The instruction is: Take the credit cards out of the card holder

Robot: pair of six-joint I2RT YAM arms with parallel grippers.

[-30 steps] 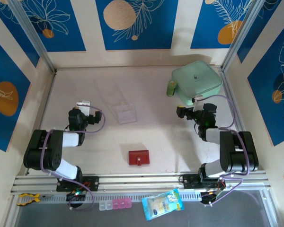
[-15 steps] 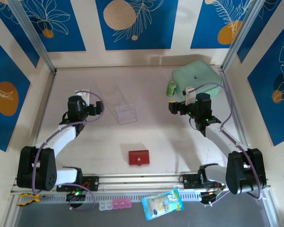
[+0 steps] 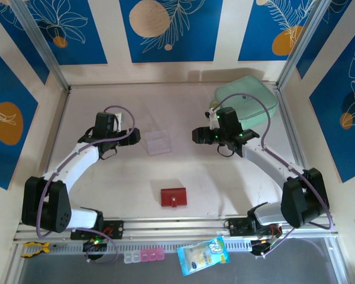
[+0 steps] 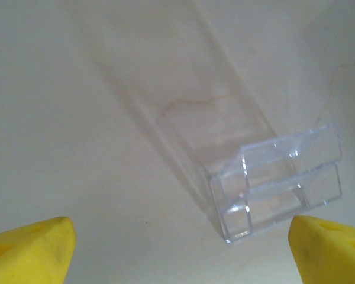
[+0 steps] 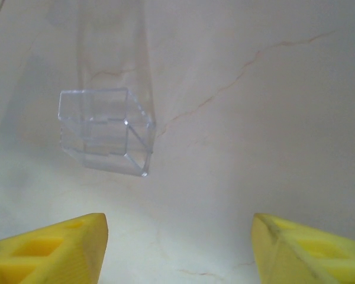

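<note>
The red card holder [image 3: 173, 197] lies flat and closed on the table [image 3: 225, 177], its snap tab facing up. With the flap down, the credit cards are presumably tucked inside.

Both grippers hang well beyond the card holder, on its far side. The left gripper [image 4: 180, 251] is beyond and to the left of it, the right gripper [image 5: 177, 248] beyond and to the right. Each has its yellow fingers spread with nothing between them. A clear plastic stand [image 3: 157, 142] sits beyond the card holder, between the 2 grippers, and both wrist cameras look at it. A mint-green case [image 3: 248, 100] is farther off, beyond and to the right of the card holder.

The risks, as I judge them:

- The 2 grippers face each other across the stand, so a careless reach could knock that light piece over or bring the arms together.
- Neither gripper is near the card holder. It is thin and flat, so a shallow pinch may only push it along the table.
- Tugging the snap tab with 1 gripper, without the other pinning the body, would likely drag the whole holder.
</note>
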